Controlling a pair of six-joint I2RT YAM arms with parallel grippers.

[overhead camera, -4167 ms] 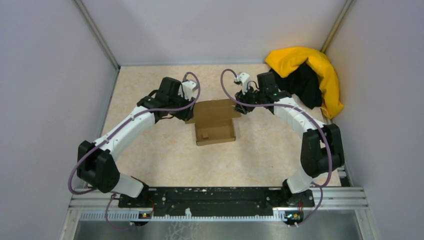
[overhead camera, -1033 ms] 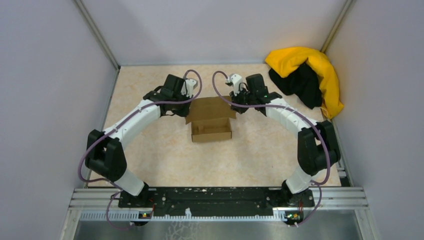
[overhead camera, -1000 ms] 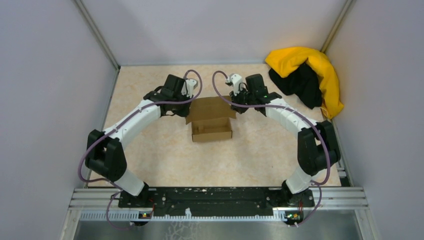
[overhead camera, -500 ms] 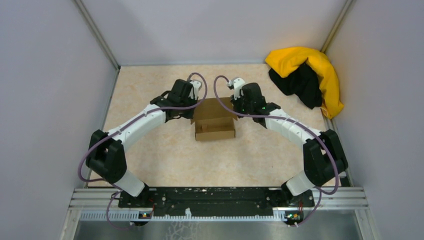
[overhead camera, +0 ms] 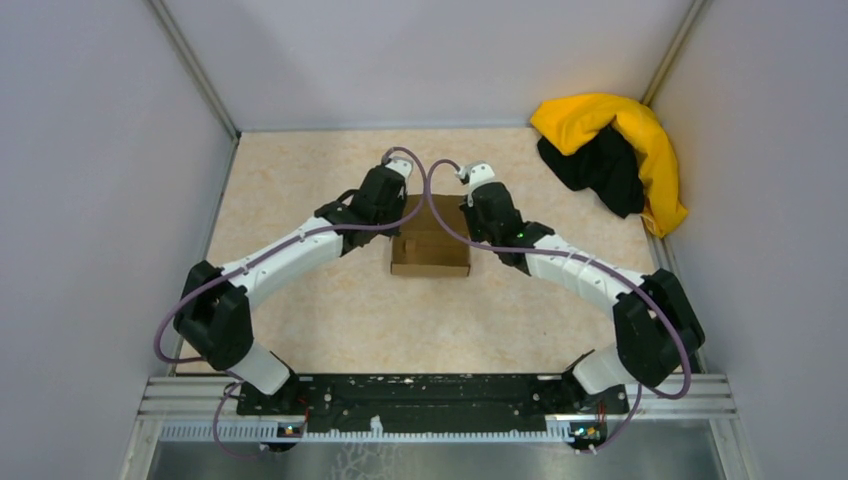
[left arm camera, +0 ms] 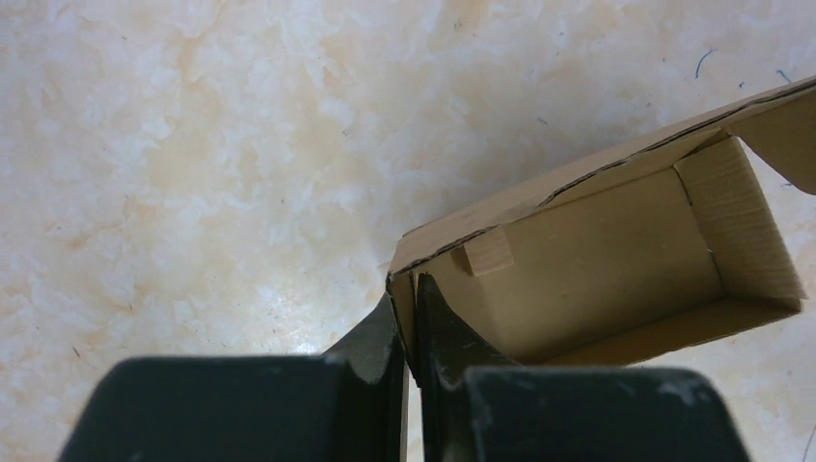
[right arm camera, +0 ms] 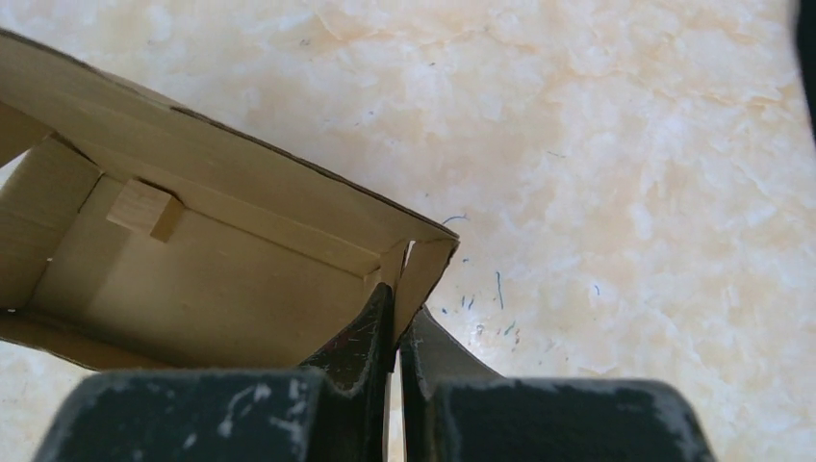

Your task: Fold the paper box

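The left gripper (left arm camera: pixel 405 294) is clenched thinly on a corner wall of the paper box (left arm camera: pixel 597 260), one finger outside and one inside. The right gripper (right arm camera: pixel 397 300) is pressed almost flat together, pinching the side flap at the box's opposite corner. The brown box sits open between both grippers, mid-table (overhead camera: pixel 330 310). A yellow-and-black cloth heap (overhead camera: pixel 620 150) lies in the far right corner, well apart.
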